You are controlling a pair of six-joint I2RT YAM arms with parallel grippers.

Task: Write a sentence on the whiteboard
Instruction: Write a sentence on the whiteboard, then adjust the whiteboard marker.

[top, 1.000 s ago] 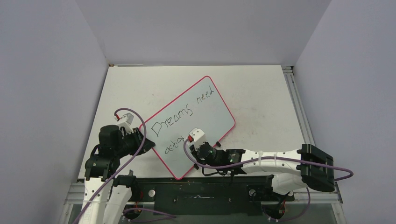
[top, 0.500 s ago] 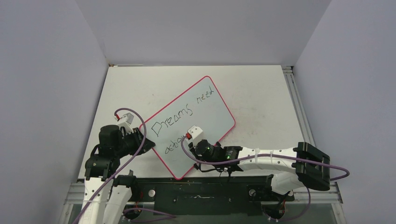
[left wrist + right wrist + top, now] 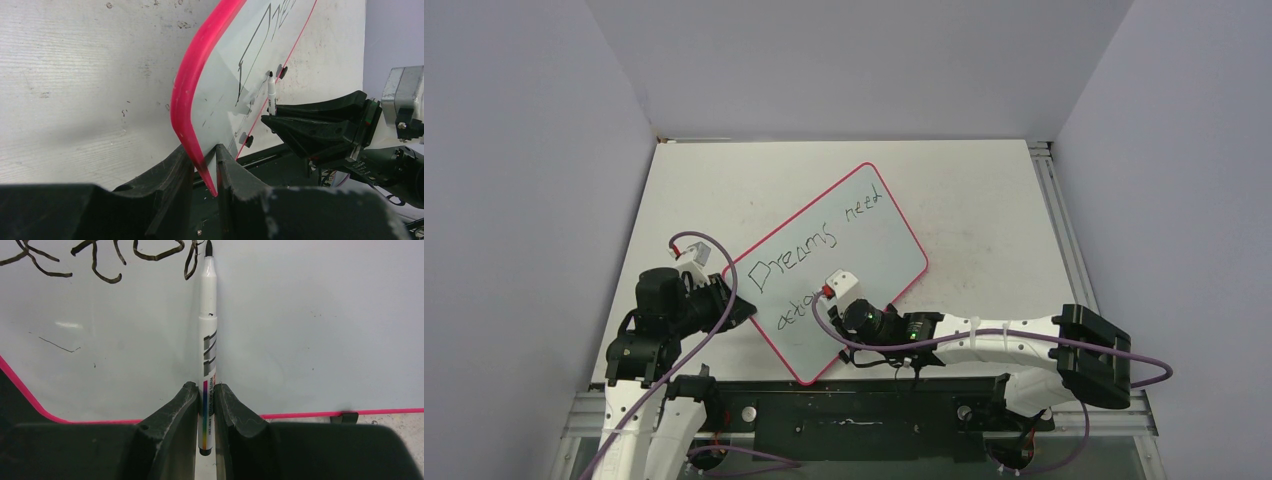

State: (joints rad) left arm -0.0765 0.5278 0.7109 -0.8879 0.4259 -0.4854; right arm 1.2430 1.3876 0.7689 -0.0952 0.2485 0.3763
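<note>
1. The whiteboard (image 3: 879,255), lying on the tabletop (image 3: 994,200), is being pinched at its left corner by the left gripper (image 3: 204,162).
2. A marker (image 3: 207,330) is being clamped by the right gripper (image 3: 205,395), tip at the near row of the sentence (image 3: 819,240).

pale lavender walls (image 3: 844,60) enclose a scuffed white tabletop (image 3: 984,200) on three sides.

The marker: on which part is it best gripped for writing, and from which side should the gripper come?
Grip the marker on the rear part of its barrel, coming from the side, across its length, as the right gripper does. The barrel is slim and straight, so it fits in the gripper, and the black tip is free to reach the whiteboard.
</note>
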